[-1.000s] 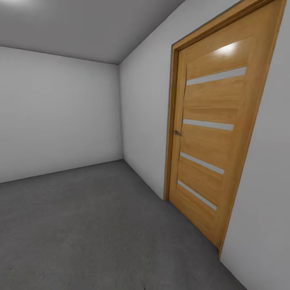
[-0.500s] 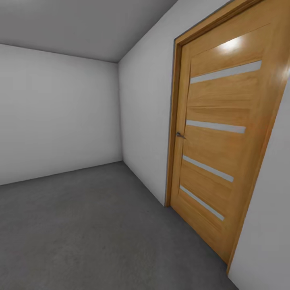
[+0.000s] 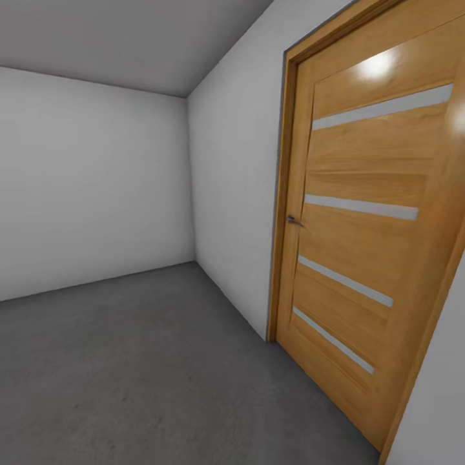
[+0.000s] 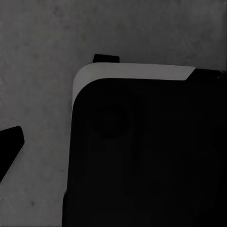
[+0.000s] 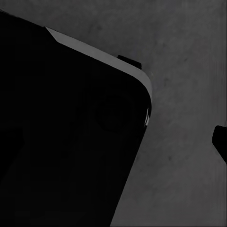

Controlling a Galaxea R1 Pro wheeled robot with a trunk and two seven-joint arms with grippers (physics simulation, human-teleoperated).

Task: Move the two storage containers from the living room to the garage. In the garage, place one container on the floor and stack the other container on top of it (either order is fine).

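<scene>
- In the garage (image 3: 97, 194), the plain white-grey walls take most of the head view. Two of them meet in a corner far ahead, and a grey ceiling (image 3: 129, 39) lies above them.
- The floor (image 3: 142, 374) is dark grey, matt, slightly mottled concrete. It runs from the far wall toward the robot. In both wrist views the same concrete lies beyond the claws, behind everything else in the picture.
- A wood-panelled door (image 3: 368, 252) stands shut in the wall at the right side of the head view, inside a wooden frame. A bright spot of light sits high on its surface.
- A big dark part of the robot (image 4: 146, 156) with a pale grey rounded rim stands between the left claw and the floor. In the right wrist view a similar dark part (image 5: 61, 132) with the same pale rim stands over the concrete.
- Four pale strips (image 3: 361, 206) cross the door one above the other.
- A small metal handle (image 3: 294, 221) sits at the door's left edge, about at half height.
- Of the left claw (image 4: 10, 151) just one black tip is seen, over the floor and apart from the dark part. I cannot tell if this claw is spread or pressed together.
- Of the right claw (image 5: 221, 142) also just one small black tip is seen, over the floor. Its state I cannot tell either.
</scene>
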